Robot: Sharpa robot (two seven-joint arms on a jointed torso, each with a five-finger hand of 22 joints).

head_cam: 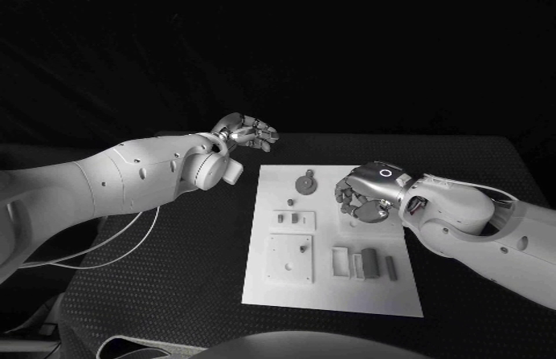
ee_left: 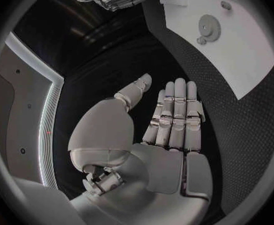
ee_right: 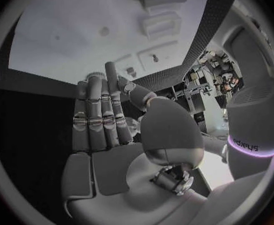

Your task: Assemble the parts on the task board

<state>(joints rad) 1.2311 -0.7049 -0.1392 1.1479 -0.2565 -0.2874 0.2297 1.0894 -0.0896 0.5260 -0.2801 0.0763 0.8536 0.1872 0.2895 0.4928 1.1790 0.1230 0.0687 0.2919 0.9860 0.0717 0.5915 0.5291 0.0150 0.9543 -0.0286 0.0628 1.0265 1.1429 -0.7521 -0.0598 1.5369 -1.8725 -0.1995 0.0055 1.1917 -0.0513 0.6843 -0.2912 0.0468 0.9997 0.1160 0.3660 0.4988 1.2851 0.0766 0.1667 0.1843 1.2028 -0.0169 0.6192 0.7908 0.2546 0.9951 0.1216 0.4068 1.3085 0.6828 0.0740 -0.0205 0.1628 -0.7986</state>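
Note:
The white task board (head_cam: 336,291) lies mid-table. On it are a grey gear (head_cam: 306,184), two small pieces (head_cam: 294,218), a square plate (head_cam: 285,263) with a peg (head_cam: 304,248), and several upright blocks (head_cam: 369,260). My right hand (head_cam: 361,194) hovers over the board's far right part, right of the gear; its fingers (ee_right: 102,110) are curled and most likely hold something. My left hand (head_cam: 246,132) hangs above the black table beyond the board's far left corner. Its flat fingers (ee_left: 174,115) are empty, with the gear (ee_left: 208,26) ahead of them on the board (ee_left: 243,60).
Black matting (head_cam: 173,263) covers the table around the board. A thin white cable (head_cam: 122,246) loops over the mat under my left arm. The right wrist view shows the board (ee_right: 68,40), a block (ee_right: 164,25) and the peg (ee_right: 154,57).

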